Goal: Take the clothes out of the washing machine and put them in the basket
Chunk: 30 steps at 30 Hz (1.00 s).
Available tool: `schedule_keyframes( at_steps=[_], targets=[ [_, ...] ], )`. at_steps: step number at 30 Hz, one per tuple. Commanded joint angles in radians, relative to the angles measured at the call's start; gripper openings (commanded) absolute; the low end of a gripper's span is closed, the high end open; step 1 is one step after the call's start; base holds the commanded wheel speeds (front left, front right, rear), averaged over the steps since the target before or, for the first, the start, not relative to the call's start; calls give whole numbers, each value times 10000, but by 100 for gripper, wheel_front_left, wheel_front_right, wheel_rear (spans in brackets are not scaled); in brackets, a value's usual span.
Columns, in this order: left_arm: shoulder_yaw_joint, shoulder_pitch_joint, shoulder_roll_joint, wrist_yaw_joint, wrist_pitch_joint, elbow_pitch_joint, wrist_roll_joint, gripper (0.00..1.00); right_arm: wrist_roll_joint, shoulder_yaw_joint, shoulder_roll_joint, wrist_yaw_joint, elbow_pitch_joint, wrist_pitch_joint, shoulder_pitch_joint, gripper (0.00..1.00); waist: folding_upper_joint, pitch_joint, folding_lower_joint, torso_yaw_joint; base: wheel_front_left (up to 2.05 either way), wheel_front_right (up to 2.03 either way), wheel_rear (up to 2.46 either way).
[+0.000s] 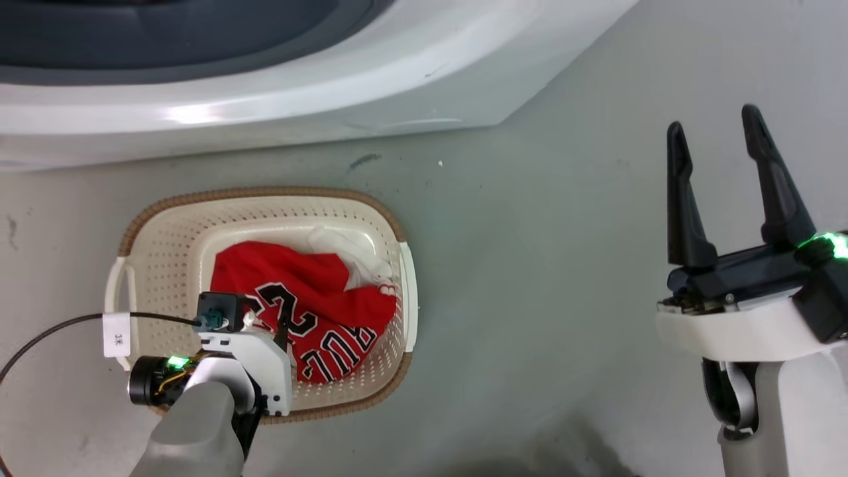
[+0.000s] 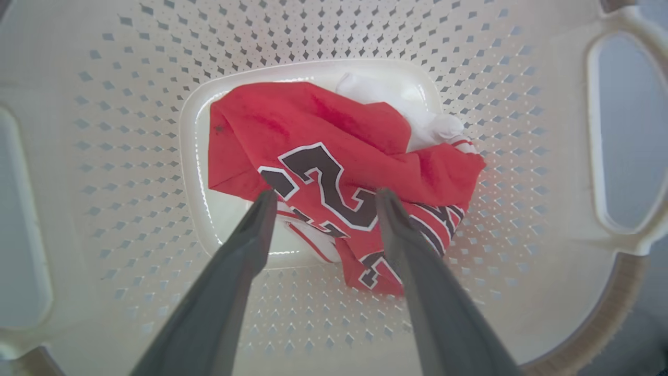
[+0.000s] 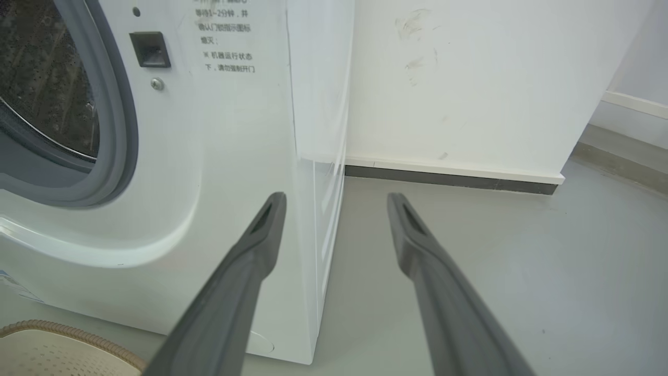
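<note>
The clothes (image 1: 318, 285), a crumpled red jersey with a black numeral 2 and a white cloth part, lie on the bottom of the basket (image 1: 265, 193). My left gripper (image 1: 283, 331) points down into the basket from its near side. In the left wrist view the left gripper (image 2: 326, 196) is open, its fingertips just above the clothes (image 2: 313, 125), with the basket wall (image 2: 130, 156) all around. My right gripper (image 1: 722, 139) stands open over bare floor to the right, holding nothing. The washing machine (image 1: 265, 99) lies behind the basket.
In the right wrist view my right gripper (image 3: 336, 198) faces the washing machine's front corner (image 3: 224, 156), beside its grey-sealed porthole (image 3: 117, 130). A wall with a dark baseboard (image 3: 449, 176) lies beyond. The basket rim (image 3: 62, 334) shows low left. A black cable with a white tag (image 1: 116, 334) trails from my left wrist.
</note>
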<state>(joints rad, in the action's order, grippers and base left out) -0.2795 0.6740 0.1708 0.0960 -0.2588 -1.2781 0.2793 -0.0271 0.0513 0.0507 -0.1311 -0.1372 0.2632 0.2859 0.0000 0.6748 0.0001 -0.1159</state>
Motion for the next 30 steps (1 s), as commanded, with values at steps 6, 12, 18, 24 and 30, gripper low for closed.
schedule_keyframes(
  at_steps=[6, 12, 18, 24, 30],
  targets=[
    [362, -1050, -105, -63, -62, 1460, 135, 100, -78, 53, -11, 7, 303, 23, -586, 100, 0, -1579, -1, 255, 0, 0, 0],
    [738, -2190, -133, -160, -64, 3263, -179, 100, -11, 157, -10, 7, 526, 23, -1094, 100, 0, -2662, -1, 447, 0, 0, 0],
    [1475, -3163, -196, -252, -66, 5004, -457, 100, -10, 214, -10, 7, 643, 23, -1575, 100, 0, -3537, -1, 568, 0, 0, 0],
    [2232, -3952, -405, -288, -67, 6722, -871, 100, -23, 306, -10, 7, 715, 23, -1980, 100, 0, -4170, -1, 605, 0, 0, 0],
    [2825, -4477, -670, -315, -67, 8044, -1148, 100, -42, 335, -11, 7, 762, 23, -2231, 100, 0, -4554, -1, 601, 0, 0, 0]
  ],
)
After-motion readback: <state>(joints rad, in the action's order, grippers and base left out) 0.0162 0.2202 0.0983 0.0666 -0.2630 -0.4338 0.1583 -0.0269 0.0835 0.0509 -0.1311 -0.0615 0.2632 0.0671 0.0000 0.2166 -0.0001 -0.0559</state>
